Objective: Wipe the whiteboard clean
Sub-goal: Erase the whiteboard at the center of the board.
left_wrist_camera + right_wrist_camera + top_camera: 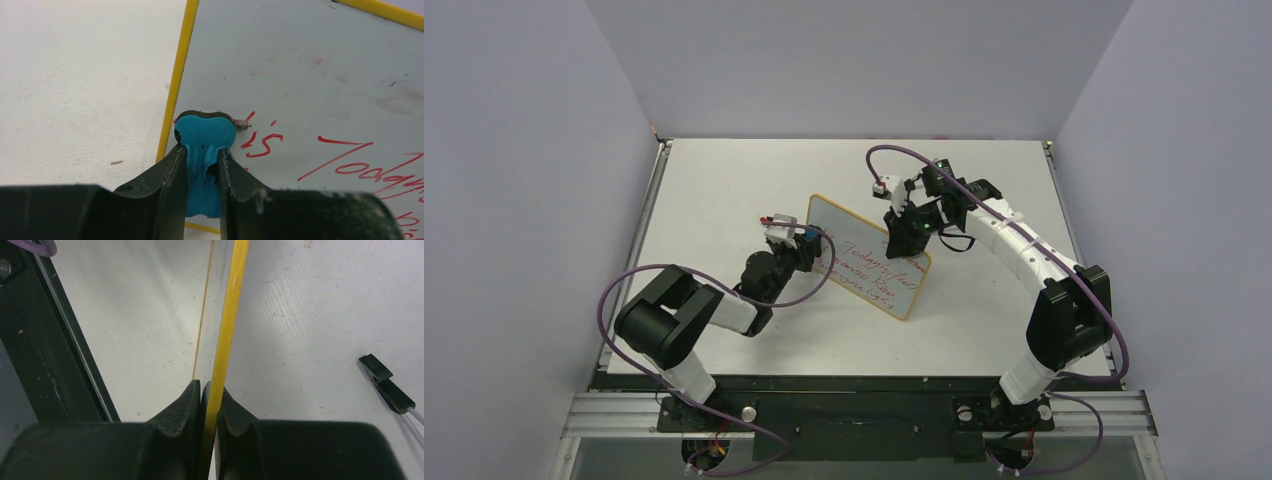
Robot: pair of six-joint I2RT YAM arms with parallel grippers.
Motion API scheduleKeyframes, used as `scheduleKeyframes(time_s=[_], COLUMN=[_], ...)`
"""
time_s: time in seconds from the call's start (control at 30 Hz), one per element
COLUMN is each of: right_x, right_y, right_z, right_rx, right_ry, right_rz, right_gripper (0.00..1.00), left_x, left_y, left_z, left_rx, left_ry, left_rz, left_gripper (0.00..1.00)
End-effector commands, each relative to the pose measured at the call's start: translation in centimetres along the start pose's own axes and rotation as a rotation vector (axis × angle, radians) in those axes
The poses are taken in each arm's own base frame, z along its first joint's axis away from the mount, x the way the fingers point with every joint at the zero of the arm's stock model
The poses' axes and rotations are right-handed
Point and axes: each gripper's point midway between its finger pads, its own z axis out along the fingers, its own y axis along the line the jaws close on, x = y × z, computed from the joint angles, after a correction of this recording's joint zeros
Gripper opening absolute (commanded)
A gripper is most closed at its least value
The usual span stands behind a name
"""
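Object: whiteboard (869,255), small and rectangular, white face, thin yellow frame (227,330).
Writing: red handwritten lines; "Today's" is legible, the rest too small to read. They run across the middle and the nearer end of the face.
Blank area: the far end of the face carries no text, only faint reddish smudges.
Pose: not lying flat; edge-on to my right wrist camera.
Position: middle of the table (724,180).
Hold: my right gripper (209,387) clamps the frame, a finger on each side.
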Motion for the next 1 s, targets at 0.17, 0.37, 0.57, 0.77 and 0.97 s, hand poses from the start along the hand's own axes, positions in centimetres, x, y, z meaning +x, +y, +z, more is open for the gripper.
scheduleKeyframes(time_s=[0.17,0.37,0.57,0.77,0.97], right_x=[3.9,4.0,4.0,3.9,3.9], right_y=[2.2,2.2,2.2,2.2,2.2], right_z=[2.3,2.3,2.3,2.3,2.2], right_rx=[-0.112,-0.111,-0.111,-0.110,-0.108], right_ry=[0.154,0.156,0.156,0.155,0.154], right_rz=[-0.062,-0.061,-0.063,-0.064,-0.065], right_gripper=[0.00,0.00,0.00,0.00,0.00], left_x=[-0.2,1.1,-3.7,-7.7,-6.0], left_y=[-5.9,-6.2,-6.6,-3.8,-0.2], left_z=[-0.3,-1.1,-0.1,1.2,1.3], left_rx=[0.217,0.232,0.232,0.132,0.032], left_ry=[-0.029,-0.013,-0.105,-0.158,-0.099], left_rz=[-0.024,-0.027,-0.024,-0.023,-0.062], left_gripper=[0.00,0.00,0.00,0.00,0.00])
